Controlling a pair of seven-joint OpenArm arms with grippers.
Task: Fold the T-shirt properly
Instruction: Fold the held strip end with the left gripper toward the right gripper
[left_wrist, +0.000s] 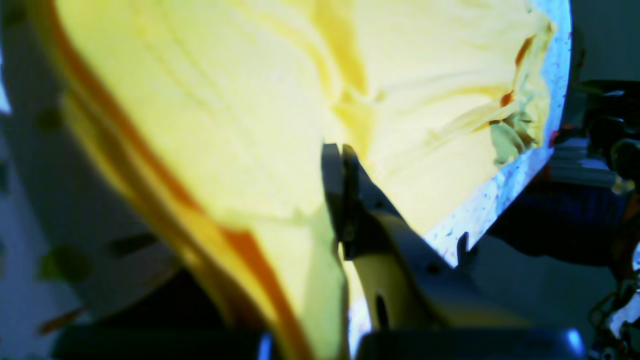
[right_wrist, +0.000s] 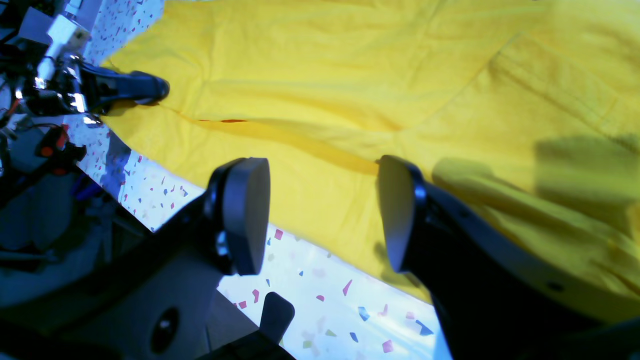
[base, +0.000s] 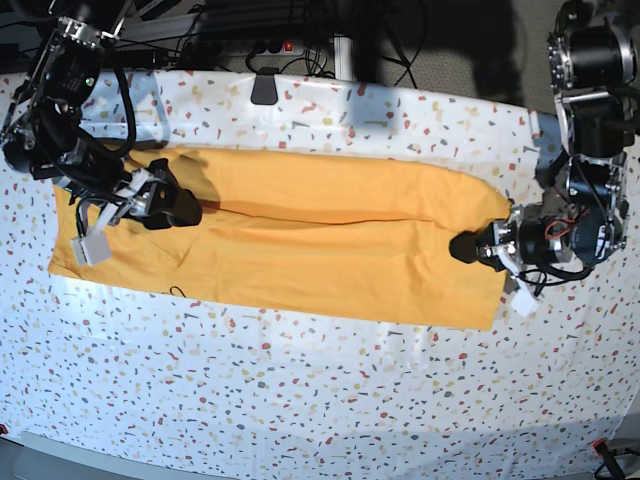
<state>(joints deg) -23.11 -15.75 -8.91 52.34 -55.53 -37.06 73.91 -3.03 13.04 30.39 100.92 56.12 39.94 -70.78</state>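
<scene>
Speckled white cloth covers the counter (base: 300, 400), and across the middle of the base view lies the T-shirt (base: 300, 250) — an orange-yellow band already narrowed lengthwise, running from the left of the frame almost to the right edge. At the band's right end the left gripper (base: 464, 247) has its jaws closed on the hem; the left wrist view shows the two fingers pressed together with yellow fabric rising up around them. At the left end the right gripper (right_wrist: 320, 212) hovers with its jaws spread wide over the shirt's near edge, both pads clear of the cloth, holding nothing.

By the look of it, the fold is midway: the long sides appear turned in, and the crosswise fold is being set up, one end pinched and the other not held. The next move probably calls for the left gripper to carry its pinched end leftward over the band — the right gripper staying open above the cloth — so the end travels evenly and does not skew.
</scene>
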